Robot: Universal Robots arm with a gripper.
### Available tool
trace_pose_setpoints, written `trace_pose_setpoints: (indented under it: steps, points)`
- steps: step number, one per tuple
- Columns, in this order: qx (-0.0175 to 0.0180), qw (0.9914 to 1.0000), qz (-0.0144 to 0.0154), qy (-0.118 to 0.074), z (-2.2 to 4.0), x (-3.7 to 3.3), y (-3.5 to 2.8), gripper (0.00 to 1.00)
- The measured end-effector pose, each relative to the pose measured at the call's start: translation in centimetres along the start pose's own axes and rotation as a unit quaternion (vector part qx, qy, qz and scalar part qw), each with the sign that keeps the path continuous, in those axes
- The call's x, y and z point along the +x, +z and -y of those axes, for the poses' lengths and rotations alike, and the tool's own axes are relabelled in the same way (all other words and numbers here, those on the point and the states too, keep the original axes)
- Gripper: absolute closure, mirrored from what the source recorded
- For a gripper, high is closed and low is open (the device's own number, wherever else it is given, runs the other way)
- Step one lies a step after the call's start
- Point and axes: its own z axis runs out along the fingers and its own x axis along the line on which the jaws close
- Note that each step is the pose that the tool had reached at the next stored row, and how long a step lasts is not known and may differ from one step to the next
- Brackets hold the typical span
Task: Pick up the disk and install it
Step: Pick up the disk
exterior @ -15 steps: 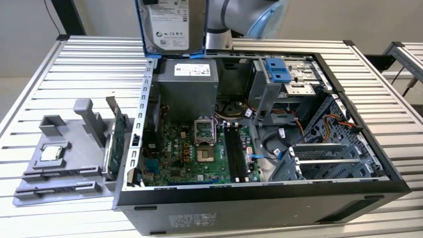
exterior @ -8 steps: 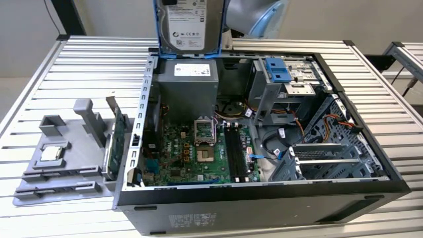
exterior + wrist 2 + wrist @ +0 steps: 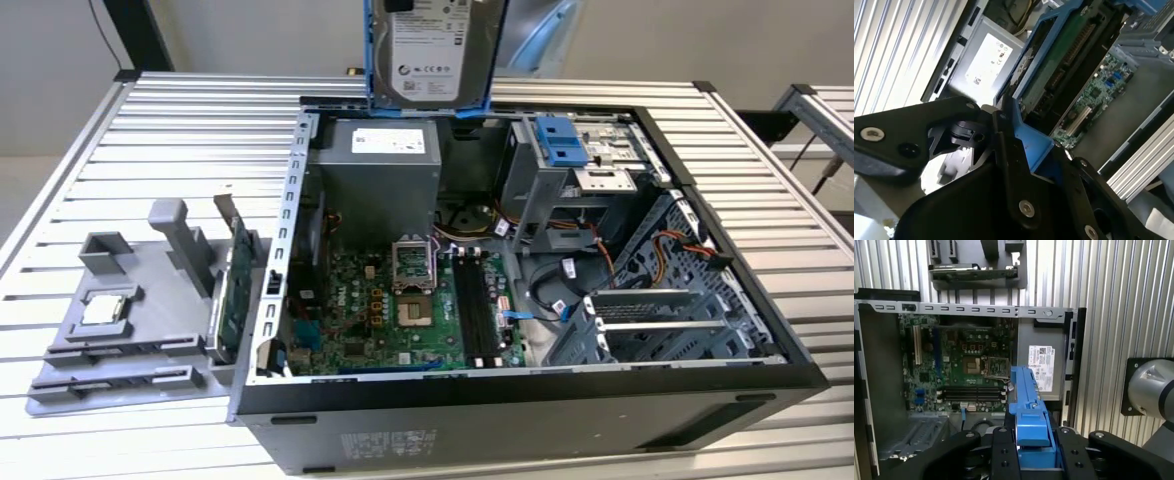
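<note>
So the disk (image 3: 430, 50) is up in the air, standing on edge at the top centre of the exterior view. It's right above the back rim of the open case (image 3: 534, 405) and over the power supply (image 3: 380, 165), so it's not in any bay yet.

The drive cage (image 3: 587, 185) with the blue latch (image 3: 561, 140) sits just to the exterior view's right of it, so my guess is that's where it goes. To do this bit well I'd keep the disk square to the cage opening. Line the blue rails up with the slot before pushing, go slow, and watch the cables (image 3: 627, 255) near the cage so nothing snags.

End effector (image 3: 1034, 455): in both wrist views the fingers (image 3: 1003, 452) are pinched onto the disk's blue carrier, one on each side, only as far apart as the carrier is thick. Looks like a firm hold, with the motherboard (image 3: 969, 365) beyond it.
</note>
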Motion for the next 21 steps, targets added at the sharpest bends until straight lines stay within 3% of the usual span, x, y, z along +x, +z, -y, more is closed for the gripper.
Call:
trace_pose_setpoints:
  steps: [21]
  points:
    - [0.0000, 1.00000, 0.0001, -0.001, 9.50, 0.00, 1.09, 1.00]
